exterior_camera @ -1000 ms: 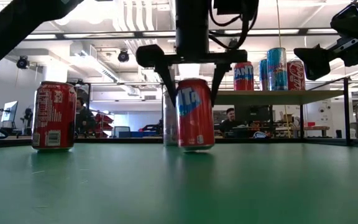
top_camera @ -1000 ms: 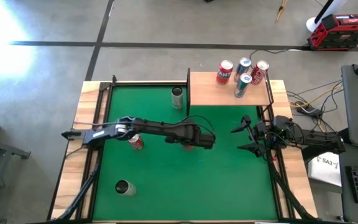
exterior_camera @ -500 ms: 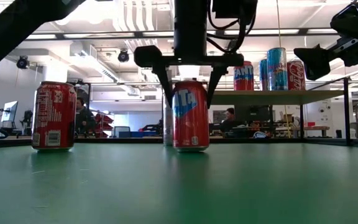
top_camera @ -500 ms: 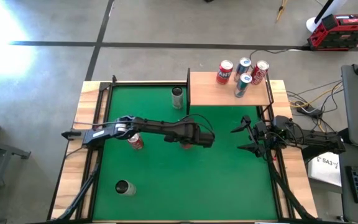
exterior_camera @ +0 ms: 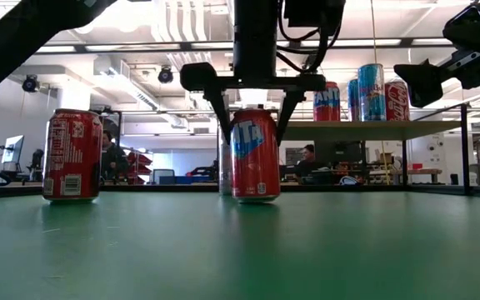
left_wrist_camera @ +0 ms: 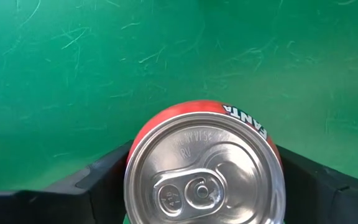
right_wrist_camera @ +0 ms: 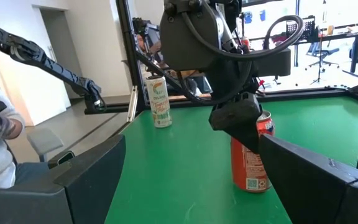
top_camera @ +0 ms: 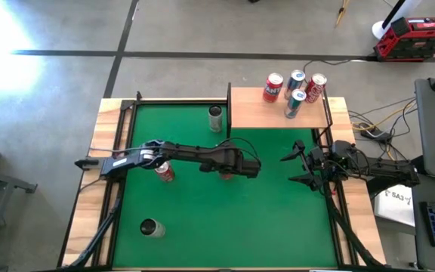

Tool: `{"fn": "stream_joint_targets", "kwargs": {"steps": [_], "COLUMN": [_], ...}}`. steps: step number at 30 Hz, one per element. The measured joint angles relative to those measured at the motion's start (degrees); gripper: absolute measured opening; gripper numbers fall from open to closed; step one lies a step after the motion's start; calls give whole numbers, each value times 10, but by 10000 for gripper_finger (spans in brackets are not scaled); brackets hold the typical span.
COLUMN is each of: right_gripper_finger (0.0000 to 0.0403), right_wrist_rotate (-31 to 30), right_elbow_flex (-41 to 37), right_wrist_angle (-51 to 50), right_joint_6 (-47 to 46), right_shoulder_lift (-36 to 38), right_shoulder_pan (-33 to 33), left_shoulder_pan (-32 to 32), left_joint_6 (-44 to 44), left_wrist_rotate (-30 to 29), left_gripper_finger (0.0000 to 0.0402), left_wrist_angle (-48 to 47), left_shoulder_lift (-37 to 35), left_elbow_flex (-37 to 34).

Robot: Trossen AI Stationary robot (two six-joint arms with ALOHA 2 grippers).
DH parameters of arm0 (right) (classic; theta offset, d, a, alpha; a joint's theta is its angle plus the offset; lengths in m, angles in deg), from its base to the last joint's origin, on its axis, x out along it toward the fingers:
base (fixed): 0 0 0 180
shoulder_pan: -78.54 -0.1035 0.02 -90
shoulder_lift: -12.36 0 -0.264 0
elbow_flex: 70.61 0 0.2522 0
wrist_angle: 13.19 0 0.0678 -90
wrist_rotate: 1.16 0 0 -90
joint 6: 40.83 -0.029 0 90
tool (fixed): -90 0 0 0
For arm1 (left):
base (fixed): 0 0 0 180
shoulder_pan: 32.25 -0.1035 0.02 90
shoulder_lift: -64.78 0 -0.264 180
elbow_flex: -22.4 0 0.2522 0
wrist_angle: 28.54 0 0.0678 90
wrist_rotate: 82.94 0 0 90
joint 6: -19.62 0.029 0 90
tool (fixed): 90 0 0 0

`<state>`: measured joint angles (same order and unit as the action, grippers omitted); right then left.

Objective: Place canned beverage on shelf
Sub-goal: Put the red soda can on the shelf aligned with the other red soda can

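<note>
A red Fanta can [exterior_camera: 255, 154] stands upright on the green mat, mid-table [top_camera: 226, 175]. My left gripper [exterior_camera: 253, 125] reaches down over it and is open around it; the can's silver top [left_wrist_camera: 204, 171] fills the gap between the fingers. The shelf [top_camera: 255, 113], a light-wood board with black rails, stands at the far right and carries several cans [top_camera: 294, 91]. My right gripper [top_camera: 297, 168] waits open and empty near the mat's right edge, in front of the shelf. My left gripper has the Fanta can's upper wall [exterior_camera: 238, 125], just below the rim, between its two fingers [exterior_camera: 283, 117]. The fingers come from above, pointing down, one on each side. The can is upright, with its base on the mat.
A second red can [top_camera: 165, 172] stands left of the Fanta can, under the left arm. A slim pale can [top_camera: 216, 117] stands at the far edge beside the shelf. Another can [top_camera: 151, 228] is at the near left. Open mat lies between the Fanta can and the shelf.
The Fanta can was tilted between the left fingers a second ago; it now stands upright, a little farther from the near edge and to the left. The left fingers have opened slightly around it.
</note>
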<state>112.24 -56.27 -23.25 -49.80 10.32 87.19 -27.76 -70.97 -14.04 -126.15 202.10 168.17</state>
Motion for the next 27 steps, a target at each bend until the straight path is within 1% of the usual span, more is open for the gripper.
{"fn": "stream_joint_targets", "kwargs": {"steps": [6,8,12,20,27], "right_gripper_finger": [359,359,359,359,359], "right_wrist_rotate": [0,0,0,0,0], "right_elbow_flex": [0,0,0,0,0], "right_wrist_angle": [0,0,0,0,0], "right_joint_6": [0,0,0,0,0], "right_shoulder_lift": [0,0,0,0,0], "right_shoulder_pan": [0,0,0,0,0], "left_shoulder_pan": [0,1,7,20,21], "left_joint_6": [19,28,75,251,256], "left_wrist_rotate": [-1,-1,4,5,22], "left_gripper_finger": [372,389,390,393,393], "left_wrist_angle": [8,9,8,26,26], "left_shoulder_lift": [-1,-1,-1,-1,-1], "left_elbow_flex": [3,4,4,3,3]}}
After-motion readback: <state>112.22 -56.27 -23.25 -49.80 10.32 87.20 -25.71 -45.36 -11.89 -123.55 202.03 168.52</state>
